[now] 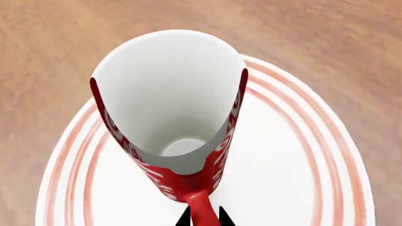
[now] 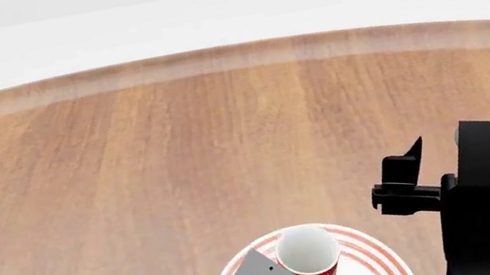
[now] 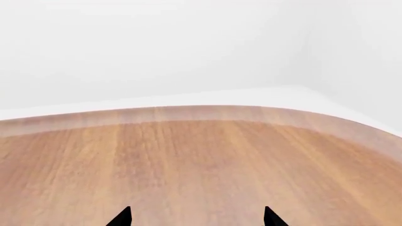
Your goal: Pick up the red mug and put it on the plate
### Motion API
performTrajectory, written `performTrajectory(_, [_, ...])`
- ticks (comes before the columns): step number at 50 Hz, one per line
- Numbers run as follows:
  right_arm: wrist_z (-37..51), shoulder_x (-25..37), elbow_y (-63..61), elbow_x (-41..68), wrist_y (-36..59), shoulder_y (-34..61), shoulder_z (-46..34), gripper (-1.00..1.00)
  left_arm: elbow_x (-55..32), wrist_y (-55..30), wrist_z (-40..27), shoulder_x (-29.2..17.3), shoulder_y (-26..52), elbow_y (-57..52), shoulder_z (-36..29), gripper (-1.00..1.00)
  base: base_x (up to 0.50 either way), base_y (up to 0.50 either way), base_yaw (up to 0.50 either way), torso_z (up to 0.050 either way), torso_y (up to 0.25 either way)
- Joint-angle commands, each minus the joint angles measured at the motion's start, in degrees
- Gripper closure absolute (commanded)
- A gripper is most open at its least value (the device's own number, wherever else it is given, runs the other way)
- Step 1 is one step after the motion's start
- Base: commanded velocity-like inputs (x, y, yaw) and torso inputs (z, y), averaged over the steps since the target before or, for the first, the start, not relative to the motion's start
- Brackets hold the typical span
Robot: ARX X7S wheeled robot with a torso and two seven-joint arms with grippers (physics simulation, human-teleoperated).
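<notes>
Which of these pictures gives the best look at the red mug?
The left wrist view: the red mug fills the frame, showing its white inside, patterned wall and handle, over the plate. The head view shows it small, at the bottom edge, partly hidden by the left arm. The right wrist view shows only bare table.

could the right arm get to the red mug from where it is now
Probably yes, but it isn't needed. The right gripper hangs open beside the plate with bare table between them, while the left gripper already clamps the red mug by its handle.
</notes>
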State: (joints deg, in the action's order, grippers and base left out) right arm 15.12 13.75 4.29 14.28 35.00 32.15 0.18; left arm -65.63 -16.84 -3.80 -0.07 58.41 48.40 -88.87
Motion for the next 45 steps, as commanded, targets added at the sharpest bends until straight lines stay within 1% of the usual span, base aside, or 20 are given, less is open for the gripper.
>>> performTrajectory(1, [0.07,0.15,-0.06,0.37,0.07,-0.06,-0.09,-1.0,-1.93,-2.21,0.75,0.07,0.17,0.7,0.33,1.0,0.0,0.0,0.0,0.0,0.0])
performTrajectory(8, [0.1,0.11,0.39,0.39,-0.43,-0.08,-0.29,-1.0,-3.2,-3.83,1.17,0.07,0.08,1.2,0.31,1.0,0.0,0.0,0.0,0.0,0.001])
performTrajectory(22, [0.15,0.14,1.25,0.58,-1.0,0.04,-0.57,-1.0,-3.33,-4.41,0.76,0.07,-0.08,1.26,0.25,1.0,0.0,0.0,0.0,0.0,0.0])
performTrajectory(23, [0.17,0.14,1.18,0.63,-0.98,0.01,-0.55,-1.0,-3.43,-4.64,1.03,0.07,-0.07,1.21,0.24,-1.0,0.0,0.0,0.0,0.0,0.0])
performTrajectory(45, [0.3,0.2,2.26,0.86,-1.53,0.32,-1.14,-1.0,-2.42,-5.32,1.93,0.07,-0.31,1.11,0.2,-1.0,0.0,0.0,0.0,0.0,0.0])
